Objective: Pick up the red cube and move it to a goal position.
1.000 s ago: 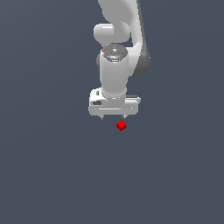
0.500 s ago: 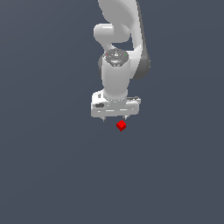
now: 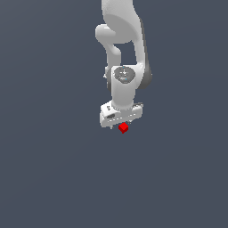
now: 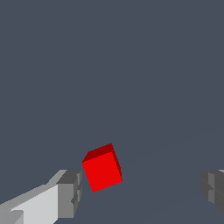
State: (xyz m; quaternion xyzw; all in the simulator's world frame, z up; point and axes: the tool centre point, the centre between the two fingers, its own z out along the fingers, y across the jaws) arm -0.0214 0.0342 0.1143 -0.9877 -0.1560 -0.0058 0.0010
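Observation:
The red cube [image 3: 123, 128] is small and bright red and lies on the dark grey floor just below my white gripper [image 3: 120, 124] in the exterior view. In the wrist view the red cube [image 4: 102, 168] sits between my two grey fingertips [image 4: 70, 194], closer to one of them, and touches neither. The gripper [image 4: 142, 190] is open, with a wide gap between the fingers. It holds nothing.
The white arm [image 3: 124, 53] rises above the gripper in the exterior view. The plain dark grey floor [image 3: 53, 169] fills the rest of both views.
The gripper has come down toward the cube and turned slightly. The cube has stayed where it was.

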